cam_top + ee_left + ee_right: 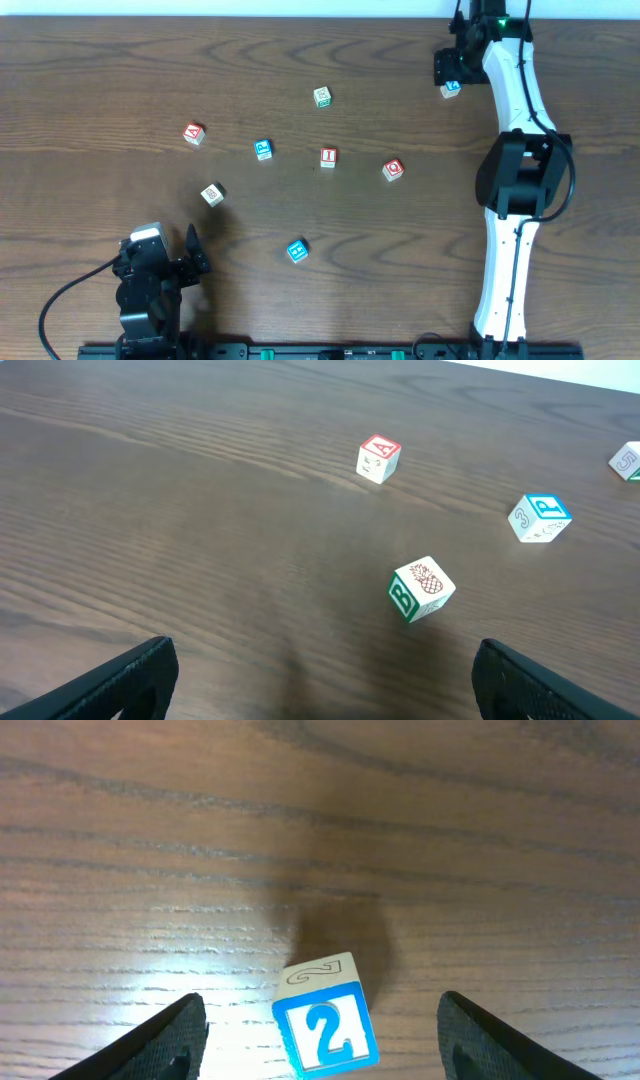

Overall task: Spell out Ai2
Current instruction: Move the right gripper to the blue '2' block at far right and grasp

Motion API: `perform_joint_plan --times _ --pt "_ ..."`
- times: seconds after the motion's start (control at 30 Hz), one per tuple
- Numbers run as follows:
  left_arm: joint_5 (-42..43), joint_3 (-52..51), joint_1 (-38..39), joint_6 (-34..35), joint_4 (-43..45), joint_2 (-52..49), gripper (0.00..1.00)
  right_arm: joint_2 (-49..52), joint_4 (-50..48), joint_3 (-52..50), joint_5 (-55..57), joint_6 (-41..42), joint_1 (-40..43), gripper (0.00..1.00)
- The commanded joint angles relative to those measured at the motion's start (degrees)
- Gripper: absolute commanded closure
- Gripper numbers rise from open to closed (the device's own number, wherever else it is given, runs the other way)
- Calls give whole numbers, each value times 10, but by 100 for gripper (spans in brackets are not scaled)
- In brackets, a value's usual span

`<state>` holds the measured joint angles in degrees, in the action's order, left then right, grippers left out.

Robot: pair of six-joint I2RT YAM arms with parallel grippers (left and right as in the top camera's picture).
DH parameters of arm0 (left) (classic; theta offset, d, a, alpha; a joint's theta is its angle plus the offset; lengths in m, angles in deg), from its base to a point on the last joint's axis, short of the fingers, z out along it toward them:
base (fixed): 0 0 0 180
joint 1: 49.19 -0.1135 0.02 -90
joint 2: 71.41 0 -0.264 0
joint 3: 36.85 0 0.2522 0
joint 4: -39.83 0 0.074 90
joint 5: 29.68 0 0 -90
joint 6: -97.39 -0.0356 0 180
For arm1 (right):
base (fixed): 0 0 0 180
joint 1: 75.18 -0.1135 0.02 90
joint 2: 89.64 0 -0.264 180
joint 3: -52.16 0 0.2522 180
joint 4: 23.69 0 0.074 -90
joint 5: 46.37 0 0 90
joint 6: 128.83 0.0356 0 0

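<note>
The blue "2" block [326, 1028] stands on the table between my right gripper's [320, 1050] open fingers, touching neither. In the overhead view it [450, 89] is at the far right, just under the right gripper [447, 72]. The red "A" block [193, 133] is at the left and also shows in the left wrist view [378, 459]. The red "I" block [328, 157] is near the middle. My left gripper [192, 252] is open and empty at the front left, well above bare wood [325, 685].
Other blocks lie scattered: a blue "P" block [263, 150], a green "B" block [211, 194], a green-edged block [322, 97], a red block [393, 170] and a blue block [297, 251]. The right arm's body [520, 180] stretches along the right side.
</note>
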<state>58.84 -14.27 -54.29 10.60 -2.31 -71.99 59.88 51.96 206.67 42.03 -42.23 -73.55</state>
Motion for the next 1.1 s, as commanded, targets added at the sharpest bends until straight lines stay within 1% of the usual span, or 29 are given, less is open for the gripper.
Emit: perform_joint_plan --times 0.0,0.13,0.37,0.53,0.93,1.07 --pt "0 -9 -1 6 0 3 5 -3 3 0 -3 -32 -3 27" --pt "0 -9 -1 6 0 3 5 5 7 -3 3 -38 -3 30" --pt "0 -9 -1 6 0 3 5 22 20 -3 3 -40 -4 32" --pt "0 -9 -1 6 0 3 5 23 20 -3 3 -40 -4 37" --pt "0 -9 -1 6 0 3 5 42 21 -18 3 -40 -4 37" --pt "0 -9 -1 6 0 3 5 42 18 -18 3 -40 -4 39"
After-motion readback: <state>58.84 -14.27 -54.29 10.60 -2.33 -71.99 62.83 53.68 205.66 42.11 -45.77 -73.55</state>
